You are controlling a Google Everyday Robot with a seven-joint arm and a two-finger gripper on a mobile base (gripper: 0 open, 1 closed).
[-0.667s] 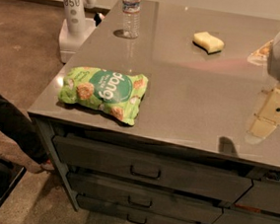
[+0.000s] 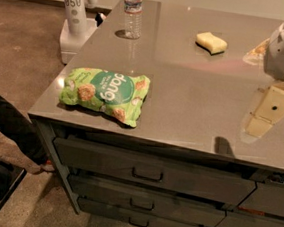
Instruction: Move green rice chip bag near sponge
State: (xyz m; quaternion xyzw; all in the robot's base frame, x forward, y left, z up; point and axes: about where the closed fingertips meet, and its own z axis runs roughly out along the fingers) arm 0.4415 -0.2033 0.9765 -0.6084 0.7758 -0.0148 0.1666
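- a dark shape (image 2: 10,125) at lower left is cut off by the frame edge; what it is cannot be told.
- a white stand (image 2: 74,8) marked "050" is cut off at the top.
- the green rice chip bag (image 2: 105,94) lies flat near the front left corner of the grey table (image 2: 193,100): crinkly lime green, with a dark green round logo, white lettering upside down to the camera, and tan chip pictures.
- a water bottle (image 2: 133,11) stands at the back, its cap cut off.
- drawers (image 2: 148,174) fill the table's front.
- the sponge (image 2: 211,42), pale yellow, lies far back, well apart from the bag.
- the gripper (image 2: 268,110) hangs over the table's right side, partly cut off; it is fully open, and nothing shows in its hold.
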